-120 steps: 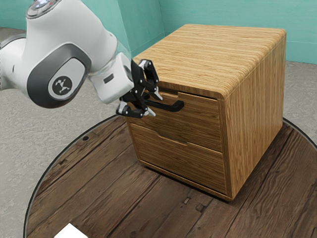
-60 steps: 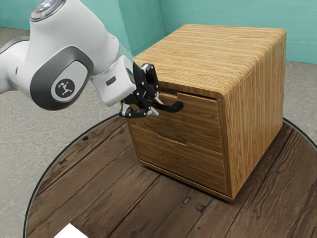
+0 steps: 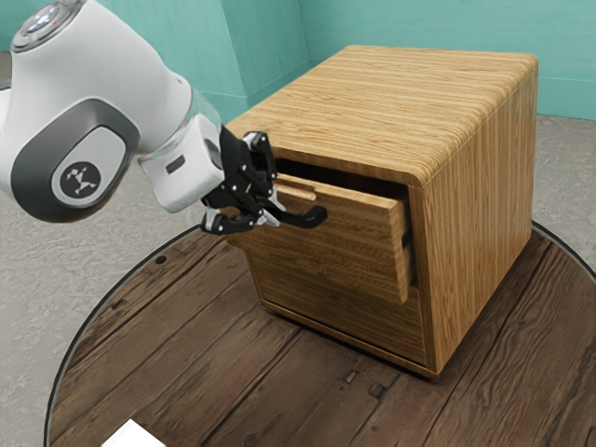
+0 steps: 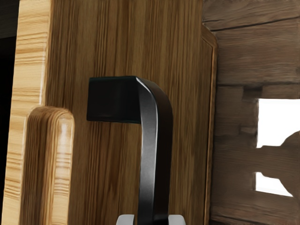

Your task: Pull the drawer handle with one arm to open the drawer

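The gripper [image 3: 275, 207] pinches the black handle [image 3: 307, 220] of the top drawer [image 3: 354, 237], fingers narrow; the drawer sticks partway out of the wooden cabinet [image 3: 475, 186]; the pull looks half done; next, pull straight back, holding tight.

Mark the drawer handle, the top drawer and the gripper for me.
drawer handle [image 4: 154, 154], wrist view, on its black bar.
top drawer [image 3: 349, 247], exterior view, on its wooden front panel.
gripper [image 3: 273, 209], exterior view, midway between its fingertips.
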Robot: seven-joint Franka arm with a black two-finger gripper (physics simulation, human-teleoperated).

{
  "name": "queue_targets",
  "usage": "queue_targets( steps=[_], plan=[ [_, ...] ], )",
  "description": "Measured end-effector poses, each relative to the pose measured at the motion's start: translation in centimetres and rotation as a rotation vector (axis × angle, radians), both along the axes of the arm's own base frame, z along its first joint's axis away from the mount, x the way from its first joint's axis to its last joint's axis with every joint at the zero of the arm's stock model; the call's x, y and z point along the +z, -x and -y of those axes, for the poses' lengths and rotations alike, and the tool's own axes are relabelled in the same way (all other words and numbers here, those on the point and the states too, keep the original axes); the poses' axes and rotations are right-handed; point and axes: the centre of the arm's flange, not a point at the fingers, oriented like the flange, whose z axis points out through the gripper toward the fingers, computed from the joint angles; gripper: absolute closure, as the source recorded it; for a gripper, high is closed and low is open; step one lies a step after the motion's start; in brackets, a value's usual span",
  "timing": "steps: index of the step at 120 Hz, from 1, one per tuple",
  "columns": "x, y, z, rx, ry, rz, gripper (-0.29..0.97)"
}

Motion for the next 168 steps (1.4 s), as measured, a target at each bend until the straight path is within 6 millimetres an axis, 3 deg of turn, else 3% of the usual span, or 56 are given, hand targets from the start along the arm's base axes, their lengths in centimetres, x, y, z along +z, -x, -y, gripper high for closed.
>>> queue_targets(
  steps=[168],
  plan=[
    [0.1,8.6,-0.4,-0.013,0.025,0.026,0.71]
  ],
)
